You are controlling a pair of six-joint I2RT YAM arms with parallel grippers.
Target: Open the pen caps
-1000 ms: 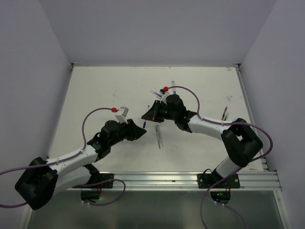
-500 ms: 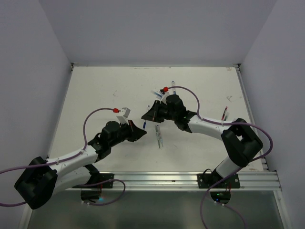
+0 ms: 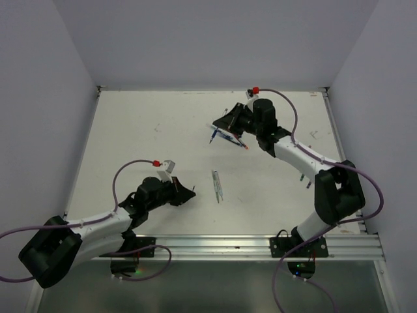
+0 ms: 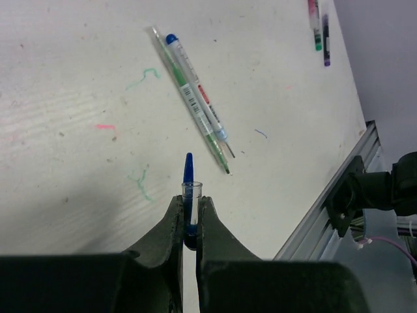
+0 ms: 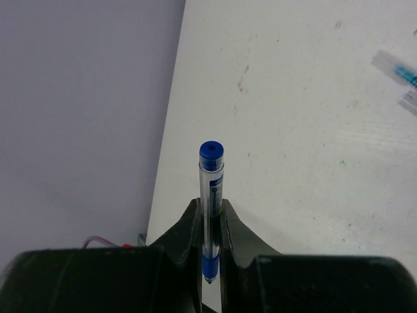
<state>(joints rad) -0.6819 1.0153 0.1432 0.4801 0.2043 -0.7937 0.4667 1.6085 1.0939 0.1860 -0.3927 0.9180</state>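
My left gripper (image 3: 190,193) (image 4: 189,199) is shut on a small clear pen cap with a blue clip (image 4: 188,184), held low over the table near the front. My right gripper (image 3: 219,124) (image 5: 211,203) is shut on a clear pen barrel with a blue end plug (image 5: 211,171). Its blue grip and bare tip stick out of the jaws toward the front. It is held above the far middle of the table. The two grippers are far apart.
Two pens (image 3: 217,186) (image 4: 194,104) lie side by side on the table right of my left gripper. More pens (image 3: 232,138) lie under my right gripper, and others lie at the right (image 4: 319,26). A metal rail (image 3: 260,244) runs along the front edge.
The grippers were close together at the table's middle. My right gripper has swung back and right with the barrel, and my left gripper has drawn back toward the front with the cap.
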